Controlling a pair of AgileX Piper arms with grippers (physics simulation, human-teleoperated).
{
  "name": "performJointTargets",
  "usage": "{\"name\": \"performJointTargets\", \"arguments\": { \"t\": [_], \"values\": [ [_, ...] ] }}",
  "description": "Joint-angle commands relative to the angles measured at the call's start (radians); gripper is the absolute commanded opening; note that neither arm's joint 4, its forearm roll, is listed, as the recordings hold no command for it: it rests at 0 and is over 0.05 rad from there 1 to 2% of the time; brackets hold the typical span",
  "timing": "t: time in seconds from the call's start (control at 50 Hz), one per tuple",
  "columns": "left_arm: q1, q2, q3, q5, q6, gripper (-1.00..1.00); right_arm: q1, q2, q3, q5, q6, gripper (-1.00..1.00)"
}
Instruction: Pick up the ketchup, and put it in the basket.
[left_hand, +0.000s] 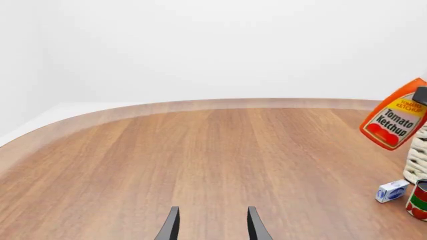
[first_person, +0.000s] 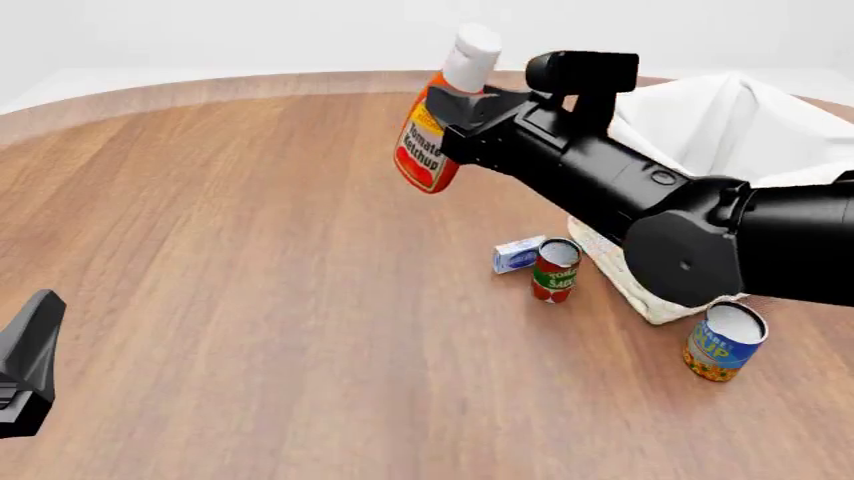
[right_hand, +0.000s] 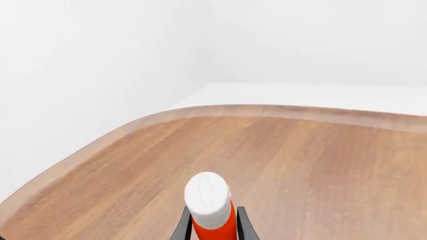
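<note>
**Ketchup held aloft beside the basket**

The right gripper (first_person: 461, 108) is clamped on the ketchup (first_person: 437, 120), holding the bottle in the air above the table (first_person: 240, 250), cap up and slightly tilted. In the right wrist view the two fingers (right_hand: 243, 225) press either side of the orange-red body below the white cap. The bottle hangs to the left of the basket (first_person: 721, 120), not over it. Near the basket's front edge a small white box (first_person: 518, 254) and a red-and-green can (first_person: 555, 270) stand close together; a blue-and-orange can (first_person: 725, 342) stands nearer the camera. The left gripper (left_hand: 212, 225) hovers low at the table's left, fingers spread apart and empty.
</note>
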Motion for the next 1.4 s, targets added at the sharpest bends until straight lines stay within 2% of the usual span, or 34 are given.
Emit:
{"name": "performJointTargets", "arguments": {
  "t": [0.02, 0.66, 0.94, 1.4],
  "values": [
    [0.000, 0.000, 0.000, 0.000, 0.000, 1.00, -0.079, -0.072, 0.030, -0.008, 0.023, -1.00],
    [0.000, 0.000, 0.000, 0.000, 0.000, 1.00, -0.306, -0.265, 0.139, -0.018, 0.032, -1.00],
    [0.000, 0.000, 0.000, 0.000, 0.000, 1.00, -0.404, -0.340, 0.184, -0.011, 0.053, -1.00],
    [0.000, 0.000, 0.000, 0.000, 0.000, 1.00, -0.579, -0.492, 0.255, 0.027, 0.003, -1.00]
  ]
}}
